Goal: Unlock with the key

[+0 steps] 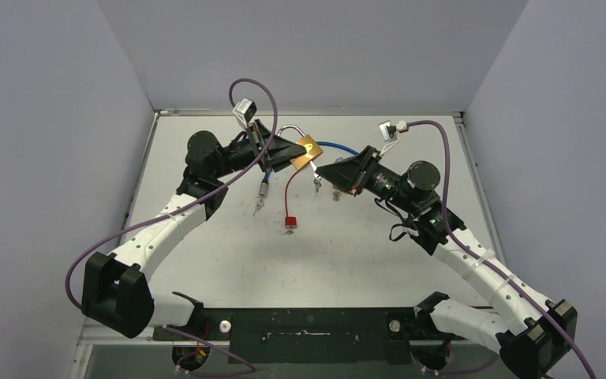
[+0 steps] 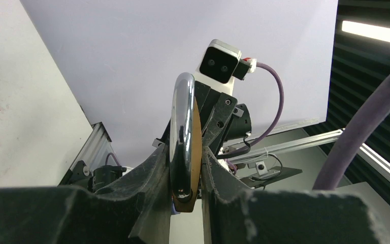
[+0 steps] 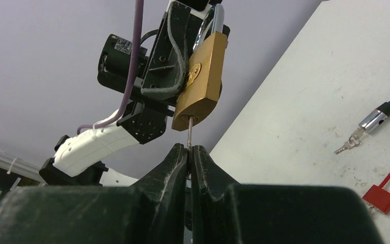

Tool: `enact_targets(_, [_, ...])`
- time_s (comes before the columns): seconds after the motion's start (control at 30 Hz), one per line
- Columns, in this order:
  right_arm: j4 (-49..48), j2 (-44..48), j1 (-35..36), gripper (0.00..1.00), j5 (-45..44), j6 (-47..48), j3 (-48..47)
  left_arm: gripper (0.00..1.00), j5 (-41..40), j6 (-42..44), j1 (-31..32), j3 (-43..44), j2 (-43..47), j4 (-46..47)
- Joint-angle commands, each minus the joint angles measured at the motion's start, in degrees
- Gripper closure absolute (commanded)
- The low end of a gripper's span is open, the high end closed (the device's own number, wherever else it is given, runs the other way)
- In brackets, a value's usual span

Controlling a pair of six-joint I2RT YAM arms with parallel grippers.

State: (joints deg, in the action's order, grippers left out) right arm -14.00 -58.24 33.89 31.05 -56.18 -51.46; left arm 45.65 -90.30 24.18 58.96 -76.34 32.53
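My left gripper is shut on a brass padlock with a silver shackle and holds it above the table. In the left wrist view the padlock stands edge-on between my fingers, its shackle in front. My right gripper is shut on a thin silver key. The key's tip sits in the keyhole at the bottom of the padlock. Most of the key is hidden between my right fingers.
On the table lie a blue cord with a silver end and small keys, a red cord with a red tag, and more small keys. Grey walls close in the table on three sides.
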Motion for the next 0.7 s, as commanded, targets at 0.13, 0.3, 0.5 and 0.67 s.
enact_targets(0.13, [-3.0,-0.3,0.8,0.88,3.4,-7.7,0.9,1.0,-10.3,-1.8,-2.7,3.4,2.1,5.7])
enact_targets(0.3, [-4.6,-0.9,1.1,0.77,3.4,-8.7,1.4,1.0,-10.7,-3.1,-2.7,2.5,1.6,6.0])
enact_targets(0.5, [-3.3,-1.1,1.1,1.0,1.9,-8.3,1.8,1.0,-10.8,-1.2,-2.7,2.3,1.5,4.3])
enact_targets(0.67, [14.1,-1.3,1.1,0.9,-5.0,4.4,-0.4,1.0,-11.6,10.6,-2.8,2.3,2.5,-7.7])
